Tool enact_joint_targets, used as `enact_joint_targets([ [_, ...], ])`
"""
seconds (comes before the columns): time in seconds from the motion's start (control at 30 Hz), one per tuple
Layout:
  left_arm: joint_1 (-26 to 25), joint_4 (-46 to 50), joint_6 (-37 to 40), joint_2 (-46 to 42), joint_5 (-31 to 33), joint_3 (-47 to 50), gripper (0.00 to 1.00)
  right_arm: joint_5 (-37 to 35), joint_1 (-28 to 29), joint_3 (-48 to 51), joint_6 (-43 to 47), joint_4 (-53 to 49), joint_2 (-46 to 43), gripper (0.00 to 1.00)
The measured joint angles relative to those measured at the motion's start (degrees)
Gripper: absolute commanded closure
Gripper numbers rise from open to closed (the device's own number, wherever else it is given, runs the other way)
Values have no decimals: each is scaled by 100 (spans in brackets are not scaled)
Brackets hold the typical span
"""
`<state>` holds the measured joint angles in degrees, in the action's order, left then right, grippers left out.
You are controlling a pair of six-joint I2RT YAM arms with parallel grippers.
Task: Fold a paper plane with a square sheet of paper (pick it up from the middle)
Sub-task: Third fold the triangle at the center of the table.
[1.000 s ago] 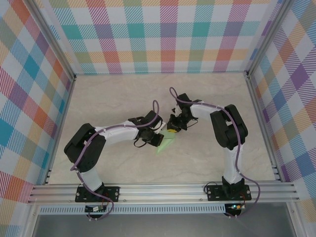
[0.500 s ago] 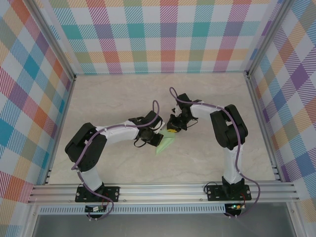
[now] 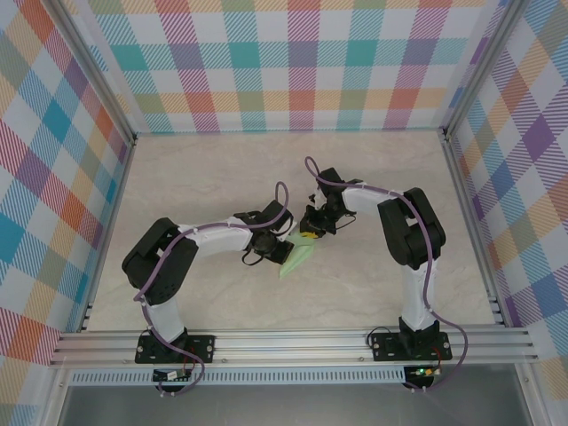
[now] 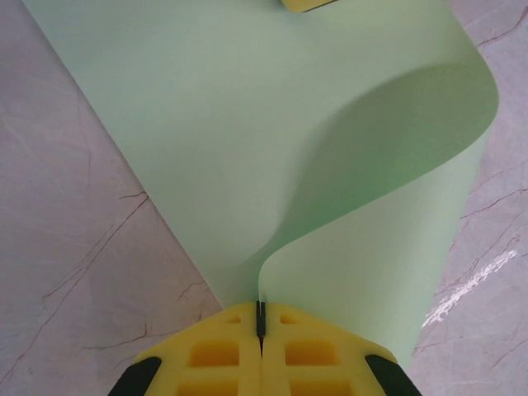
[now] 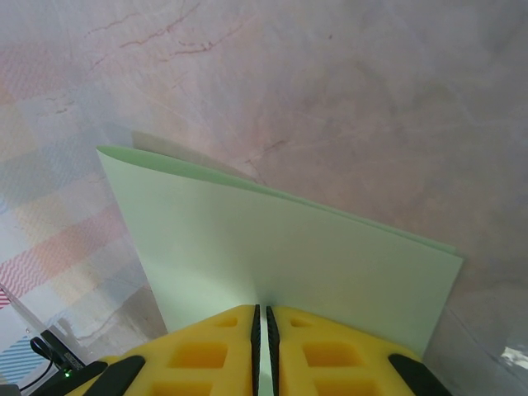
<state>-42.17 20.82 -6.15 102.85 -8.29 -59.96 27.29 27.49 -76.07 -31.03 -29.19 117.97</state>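
Note:
The pale mint-green sheet of paper [image 3: 297, 257] lies between the two arms near the table's middle. My left gripper [image 3: 277, 251] is shut on one edge; in the left wrist view the sheet of paper [image 4: 272, 140] curls over from the yellow fingers [image 4: 214, 355] in a soft fold. My right gripper [image 3: 311, 233] is slightly open at the opposite side; in the right wrist view the sheet [image 5: 272, 239] stands up as a doubled layer between the yellow pads [image 5: 206, 351]. The right gripper's yellow tip [image 4: 305, 4] peeks in at the top of the left wrist view.
Marble-pattern table [image 3: 222, 177] stretches around the arms. Checked walls [image 3: 284, 62] enclose the back and both sides. An aluminium rail [image 3: 293, 342] runs along the near edge.
The left arm's elbow has shifted slightly to the right. The paper and both grippers stay about where they were.

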Motion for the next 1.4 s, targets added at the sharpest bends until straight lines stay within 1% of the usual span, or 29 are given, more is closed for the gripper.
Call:
enact_joint_targets([
  [0.4, 0, 2, 0, 7, -7, -9, 96, -4, 0, 66, -79, 79, -68, 85],
  [0.57, 0, 0, 0, 7, -7, -9, 96, -205, -13, 352, -262, 85, -632, 84],
  [0.67, 0, 0, 0, 7, -7, -9, 96, -284, -31, 695, -424, 280, -1270, 88],
  [0.8, 0, -2, -2, 7, -7, -9, 96, -144, -37, 1521, -831, 920, -2072, 93],
  [0.9, 0, -2, -2, 7, -7, -9, 96, -39, 81, 2096, -1169, 1333, -2247, 93],
  [1.03, 0, -2, -2, 7, -4, -9, 96, -35, 323, 2391, -1445, 1445, -2245, 94],
  [1.13, 0, 0, -2, 7, -4, -9, 96, -188, 389, 2310, -1458, 1370, -2243, 93],
  [1.23, 0, 0, -2, 7, -4, -7, 96, -479, 306, 1845, -1338, 1047, -2109, 93],
  [1.4, 0, 0, -2, 7, -4, -9, 96, -737, 197, 874, -1108, 907, -1405, 93],
])
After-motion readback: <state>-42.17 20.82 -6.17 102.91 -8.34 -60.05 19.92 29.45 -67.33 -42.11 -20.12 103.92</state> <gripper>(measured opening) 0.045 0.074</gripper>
